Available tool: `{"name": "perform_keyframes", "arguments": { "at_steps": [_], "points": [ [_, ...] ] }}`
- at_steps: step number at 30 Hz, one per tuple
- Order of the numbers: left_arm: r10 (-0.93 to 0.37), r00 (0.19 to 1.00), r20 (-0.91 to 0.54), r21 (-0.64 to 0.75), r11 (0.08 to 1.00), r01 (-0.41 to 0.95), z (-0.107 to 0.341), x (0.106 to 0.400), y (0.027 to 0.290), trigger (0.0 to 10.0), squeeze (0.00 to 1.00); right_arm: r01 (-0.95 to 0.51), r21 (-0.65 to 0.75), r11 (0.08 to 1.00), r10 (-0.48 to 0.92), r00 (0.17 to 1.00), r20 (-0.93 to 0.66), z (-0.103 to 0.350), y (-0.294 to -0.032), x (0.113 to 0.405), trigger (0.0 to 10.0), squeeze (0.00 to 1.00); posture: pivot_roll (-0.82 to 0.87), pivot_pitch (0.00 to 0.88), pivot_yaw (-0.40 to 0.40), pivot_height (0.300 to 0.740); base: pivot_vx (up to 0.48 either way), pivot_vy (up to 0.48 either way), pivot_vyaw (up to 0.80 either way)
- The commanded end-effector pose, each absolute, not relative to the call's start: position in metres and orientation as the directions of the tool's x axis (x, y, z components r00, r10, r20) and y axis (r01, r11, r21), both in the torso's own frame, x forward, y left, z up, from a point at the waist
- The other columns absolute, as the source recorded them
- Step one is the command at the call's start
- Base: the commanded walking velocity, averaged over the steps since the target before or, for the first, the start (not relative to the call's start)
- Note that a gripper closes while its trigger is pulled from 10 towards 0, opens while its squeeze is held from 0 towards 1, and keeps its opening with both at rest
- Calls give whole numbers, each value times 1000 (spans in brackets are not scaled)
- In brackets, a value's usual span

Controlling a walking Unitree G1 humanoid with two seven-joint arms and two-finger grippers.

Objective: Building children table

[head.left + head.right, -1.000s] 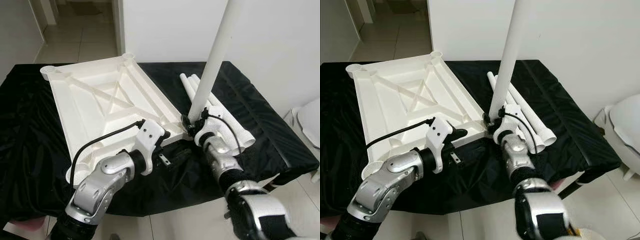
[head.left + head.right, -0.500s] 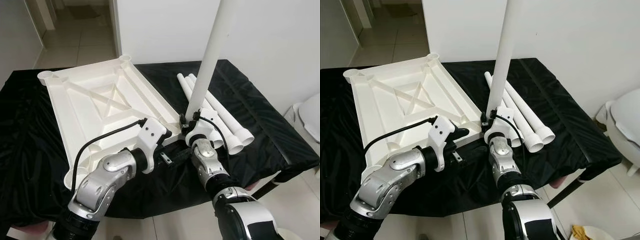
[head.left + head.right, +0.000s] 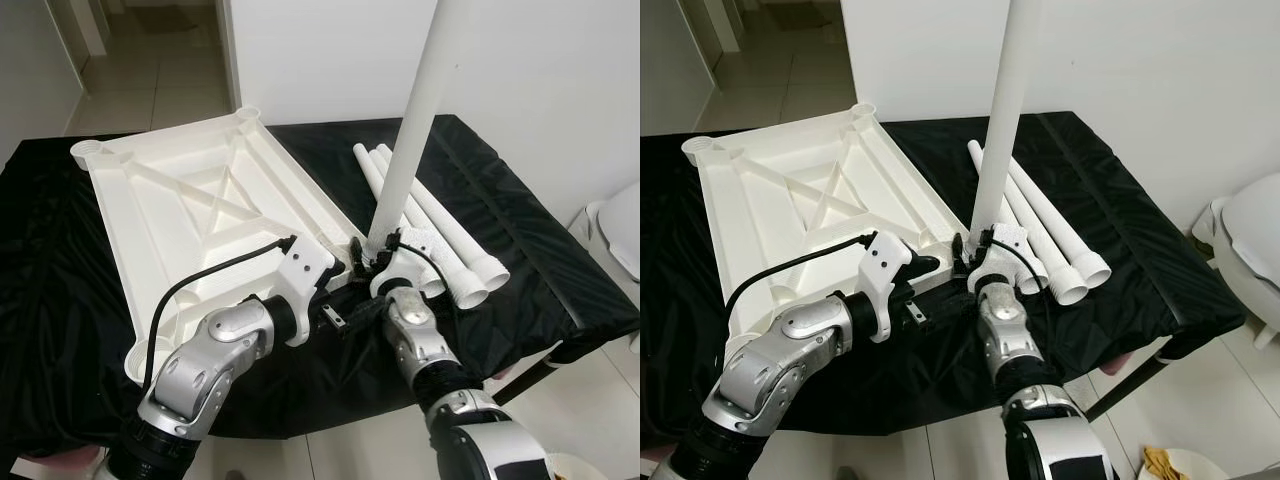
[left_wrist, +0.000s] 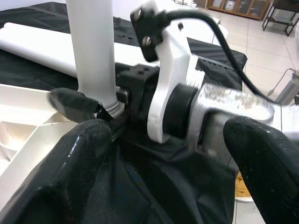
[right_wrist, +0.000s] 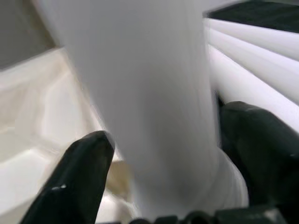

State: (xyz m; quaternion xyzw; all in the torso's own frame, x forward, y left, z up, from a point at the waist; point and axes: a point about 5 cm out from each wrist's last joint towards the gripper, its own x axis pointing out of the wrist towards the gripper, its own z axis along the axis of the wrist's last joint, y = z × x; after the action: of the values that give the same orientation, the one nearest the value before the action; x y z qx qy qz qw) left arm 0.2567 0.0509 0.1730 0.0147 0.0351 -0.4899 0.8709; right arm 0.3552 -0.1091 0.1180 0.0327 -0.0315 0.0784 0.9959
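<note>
Spread across the black-draped work surface, our biggest piece is the white tabletop, lying upside down with its ribbed underside facing us and a round leg socket at each corner. Next in size is the table leg we are fitting: it stands nearly upright, leaning slightly, its long axis running up out of the near right corner of the tabletop, and its lower end sits right at that corner socket. Whether it is fully seated we cannot tell; from how it stands we judge the step in hand to be pressing or turning it home. Three spare legs lie side by side on the cloth just beyond and to the right of that corner, their flared ends toward us. Our right gripper is the one at work: its black fingers stand open on either side of the leg's base, one on each flank of the white tube, just above the collar. Our left gripper hovers just beside the same corner, on the near side of the tabletop edge, its fingers spread apart with nothing between them, the leg's foot and the right wrist lying straight ahead of it. So the right arm is already at the leg and the left is close enough to steady the tabletop.
</note>
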Motion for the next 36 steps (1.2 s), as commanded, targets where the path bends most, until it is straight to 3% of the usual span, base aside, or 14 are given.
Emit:
{"name": "perform_keyframes", "arguments": {
  "at_steps": [1,7,8,12,18,36],
  "points": [
    [-862,502,-71,-6,504,864,173,255,51,10000,0,-211,62,975,207,976,67,117,-116,353,10000,1000,-28,0,-15,740,0,0,0],
    [-862,502,-72,-6,504,864,173,255,52,10000,0,-286,27,958,284,957,62,118,-129,353,10000,1000,-29,0,-15,740,0,0,0],
    [-863,501,-71,-5,502,865,173,255,51,10000,0,-354,9,935,353,935,40,117,-139,354,10000,0,-34,0,-15,740,0,0,0],
    [-867,493,-70,-6,495,869,173,254,49,10000,0,-465,-88,881,466,885,-10,121,-160,358,10000,0,-34,0,-13,740,0,0,0],
    [-869,490,-73,-5,491,871,173,253,50,10000,0,-504,-126,854,505,863,-30,133,-169,367,10000,0,-29,0,-15,740,0,0,0],
    [-866,495,-78,-3,496,868,172,251,51,10000,0,-638,-167,751,622,770,-146,136,-144,377,9882,0,-6,0,-13,740,0,0,0]
  ]
}}
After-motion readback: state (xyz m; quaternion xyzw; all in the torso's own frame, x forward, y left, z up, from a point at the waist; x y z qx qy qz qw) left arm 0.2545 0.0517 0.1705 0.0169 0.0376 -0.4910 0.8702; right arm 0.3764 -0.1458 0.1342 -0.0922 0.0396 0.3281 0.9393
